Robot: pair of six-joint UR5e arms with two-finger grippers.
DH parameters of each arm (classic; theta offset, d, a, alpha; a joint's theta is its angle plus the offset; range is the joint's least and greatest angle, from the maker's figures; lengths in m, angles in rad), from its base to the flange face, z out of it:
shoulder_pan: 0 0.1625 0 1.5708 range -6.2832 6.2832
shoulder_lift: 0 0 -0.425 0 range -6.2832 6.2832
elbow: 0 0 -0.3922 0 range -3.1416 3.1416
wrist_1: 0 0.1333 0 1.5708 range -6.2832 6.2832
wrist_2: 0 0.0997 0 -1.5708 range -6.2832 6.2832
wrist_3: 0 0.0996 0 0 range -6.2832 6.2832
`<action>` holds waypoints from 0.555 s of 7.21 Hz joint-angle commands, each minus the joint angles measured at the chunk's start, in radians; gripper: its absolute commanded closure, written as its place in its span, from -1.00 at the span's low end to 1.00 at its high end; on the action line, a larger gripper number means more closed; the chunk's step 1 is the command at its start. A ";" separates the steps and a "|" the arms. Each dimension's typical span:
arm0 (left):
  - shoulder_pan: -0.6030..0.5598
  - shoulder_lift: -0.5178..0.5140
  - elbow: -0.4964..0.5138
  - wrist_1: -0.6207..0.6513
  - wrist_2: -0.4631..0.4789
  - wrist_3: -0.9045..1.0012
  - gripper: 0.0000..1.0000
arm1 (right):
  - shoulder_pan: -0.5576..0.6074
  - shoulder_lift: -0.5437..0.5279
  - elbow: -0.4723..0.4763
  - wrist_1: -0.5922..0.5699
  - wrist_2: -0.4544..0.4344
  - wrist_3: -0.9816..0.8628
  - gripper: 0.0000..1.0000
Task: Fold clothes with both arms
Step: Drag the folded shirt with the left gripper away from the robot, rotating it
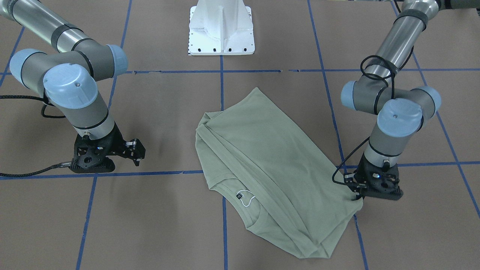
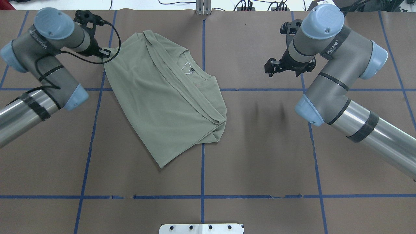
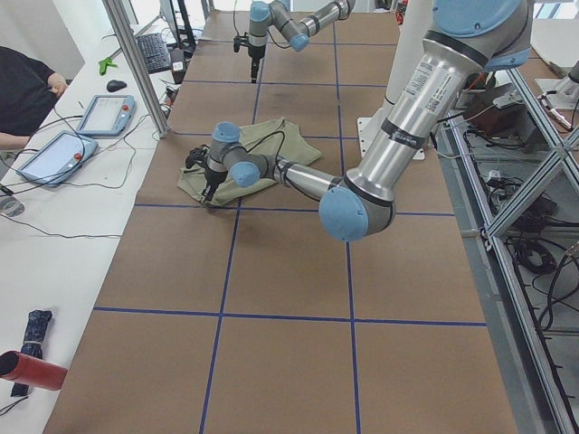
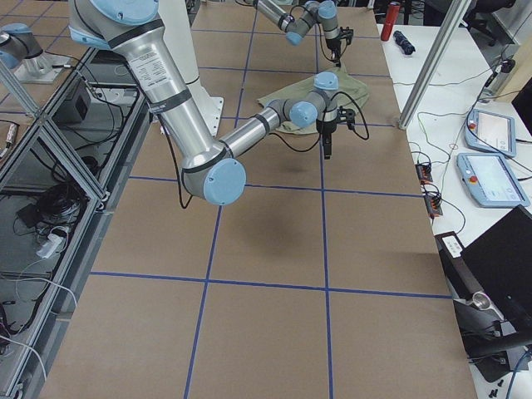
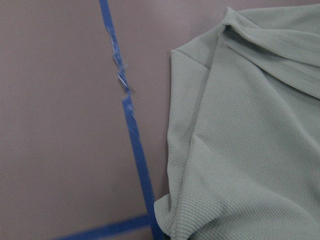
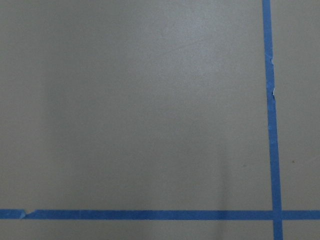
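shirt (image 2: 162, 97), sage green, lies partly folded on the counter (image 2: 260, 156), a little to the robot's left of the middle, with the collar on the side away from the base. left arm (image 2: 42, 65) is low at its far corner, jaws touching the cloth; whether they grip it i cannot tell. right arm (image 2: 331, 74) hangs well apart, jaws spread wide and empty.

Robotics laboratory. You work at a test cell: the left arm (image 2: 48, 74) and right arm (image 2: 338, 61) reach over a brown table (image 2: 260, 146) gridded with blue tape lines (image 2: 202, 162), a white pedestal base (image 1: 221, 33) at 12 o'clock in the front-facing view. In the left view, teach pendants (image 3: 52, 155) and a keyboard (image 3: 152, 52) sit on the white bench (image 3: 54, 262) at 9 o'clock, aluminium framing (image 3: 136, 63) at 11.
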 commanded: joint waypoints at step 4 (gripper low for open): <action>-0.043 -0.119 0.248 -0.245 0.041 0.058 -1.00 | -0.052 0.040 0.001 0.002 -0.003 0.098 -1.00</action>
